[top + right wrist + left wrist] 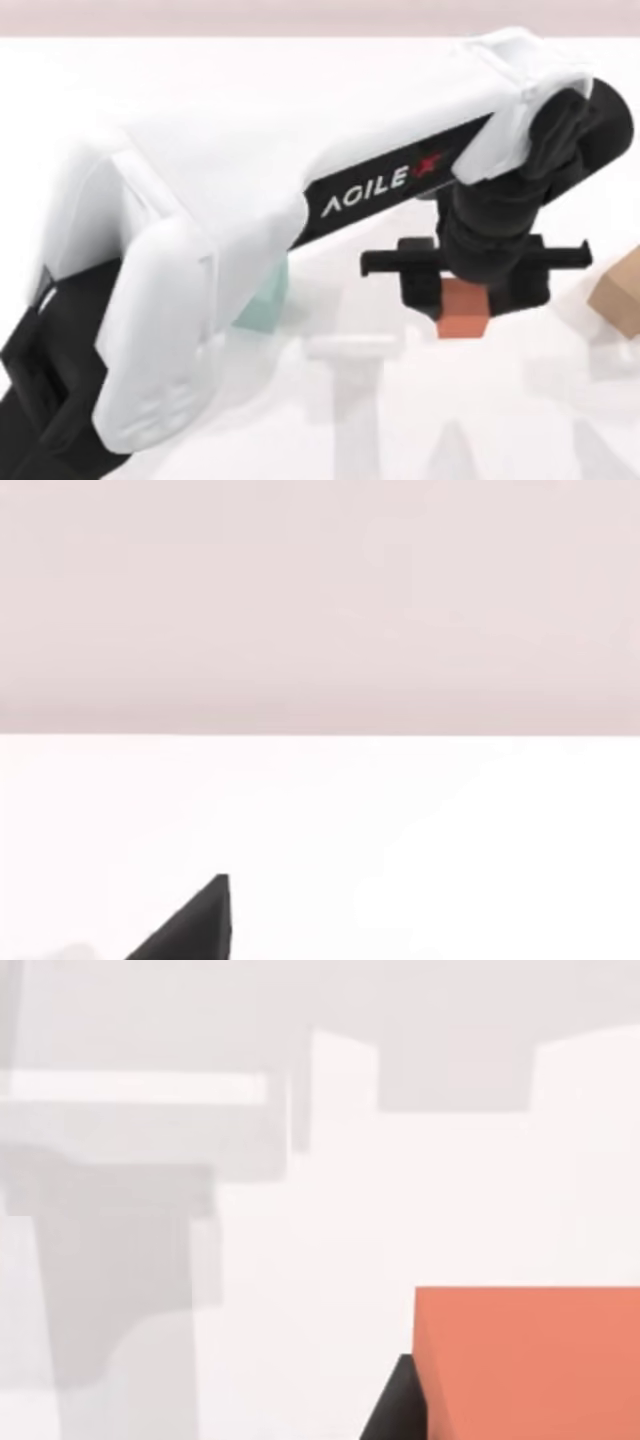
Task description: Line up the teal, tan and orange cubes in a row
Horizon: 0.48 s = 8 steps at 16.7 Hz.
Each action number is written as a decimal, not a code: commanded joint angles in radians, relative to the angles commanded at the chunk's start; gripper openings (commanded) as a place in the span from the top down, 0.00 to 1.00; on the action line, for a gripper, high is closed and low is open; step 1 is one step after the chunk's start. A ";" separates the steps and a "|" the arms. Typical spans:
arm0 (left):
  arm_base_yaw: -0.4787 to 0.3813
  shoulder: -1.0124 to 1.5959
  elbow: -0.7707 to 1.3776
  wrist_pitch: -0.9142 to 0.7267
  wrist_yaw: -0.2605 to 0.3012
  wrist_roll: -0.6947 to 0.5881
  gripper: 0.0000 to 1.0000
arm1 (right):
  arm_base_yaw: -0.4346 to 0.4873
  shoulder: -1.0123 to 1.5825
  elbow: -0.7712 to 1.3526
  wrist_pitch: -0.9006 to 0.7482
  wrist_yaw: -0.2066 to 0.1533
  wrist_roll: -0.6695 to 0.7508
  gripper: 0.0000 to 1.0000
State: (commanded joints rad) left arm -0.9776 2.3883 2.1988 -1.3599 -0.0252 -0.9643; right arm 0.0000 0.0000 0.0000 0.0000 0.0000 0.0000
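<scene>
My left arm reaches across the table, and my left gripper (467,298) is shut on the orange cube (463,315), right of centre. In the left wrist view the orange cube (530,1360) fills the corner with one dark fingertip (398,1405) pressed against its side. The teal cube (265,302) stands to the left of it, mostly hidden under the white arm. At the right edge the tan cube (620,290) is cut off by the frame. Of my right gripper only one dark fingertip (200,925) shows, over bare table, with nothing against it.
The left arm's white links (200,230) cover much of the table's left half. Grey shadows of the arm fall on the white tabletop (350,400) in front of the cubes. The pale back wall (320,600) rises behind the table's far edge.
</scene>
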 joint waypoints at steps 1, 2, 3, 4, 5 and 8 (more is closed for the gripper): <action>0.001 0.002 -0.032 0.035 0.000 -0.001 1.00 | 0.000 0.000 0.000 0.000 0.000 0.000 0.00; 0.002 0.005 -0.071 0.080 0.000 -0.001 1.00 | 0.000 0.000 0.000 0.000 0.000 0.000 0.00; 0.003 0.009 -0.113 0.128 0.000 -0.001 1.00 | 0.000 0.000 0.000 0.000 0.000 0.000 0.00; 0.003 0.013 -0.150 0.167 0.000 -0.001 1.00 | 0.000 0.000 0.000 0.000 0.000 0.000 0.00; 0.003 0.016 -0.178 0.195 0.000 -0.001 1.00 | 0.000 0.000 0.000 0.000 0.000 0.000 0.00; 0.002 0.022 -0.203 0.221 -0.001 -0.002 1.00 | 0.000 0.000 0.000 0.000 0.000 0.000 0.00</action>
State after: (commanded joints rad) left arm -0.9760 2.4101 1.9958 -1.1390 -0.0260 -0.9660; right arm 0.0000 0.0000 0.0000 0.0000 0.0000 0.0000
